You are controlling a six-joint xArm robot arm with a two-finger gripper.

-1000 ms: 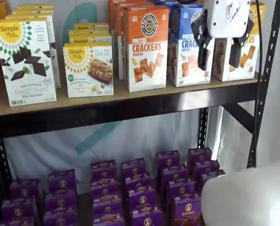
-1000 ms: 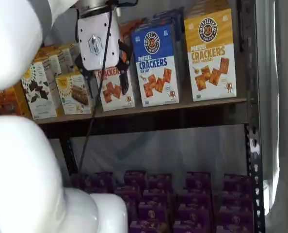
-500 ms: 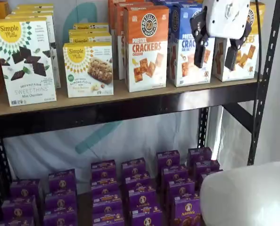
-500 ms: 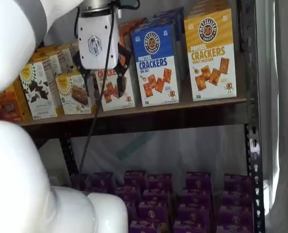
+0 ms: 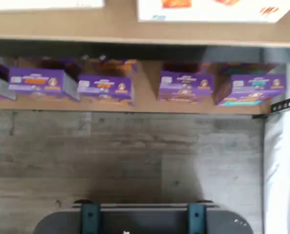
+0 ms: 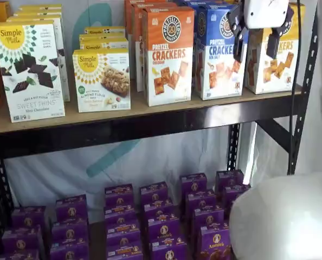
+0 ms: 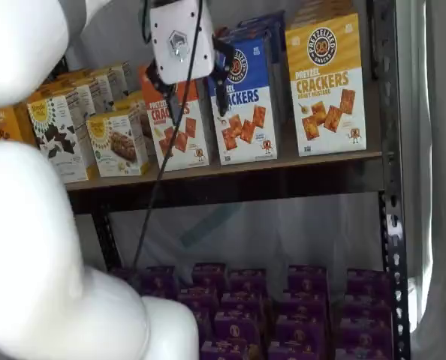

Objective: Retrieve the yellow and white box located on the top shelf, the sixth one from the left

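Note:
The yellow and white box (image 6: 280,62) stands at the right end of the top shelf (image 6: 150,115), partly behind my gripper; it shows whole in a shelf view (image 7: 326,86) on the shelf board (image 7: 298,159). My gripper (image 6: 255,50) hangs in front of the shelf with its white body at the view's top edge. Its two black fingers are apart with a plain gap and hold nothing. In a shelf view the gripper (image 7: 191,96) lies over the orange-topped and blue-topped boxes. The wrist view shows the two fingers apart at its bottom edge.
An orange-topped cracker box (image 6: 169,54) and a blue-topped one (image 6: 215,54) stand left of the yellow box. Simple Mills boxes (image 6: 28,70) fill the shelf's left. Purple boxes (image 6: 161,222) sit on the lower shelf. A black upright (image 6: 304,92) stands right. My white arm (image 7: 43,247) fills the foreground.
My gripper has risen and moved right along the top shelf, from in front of the blue-topped box toward the yellow and white box. It stays open and empty.

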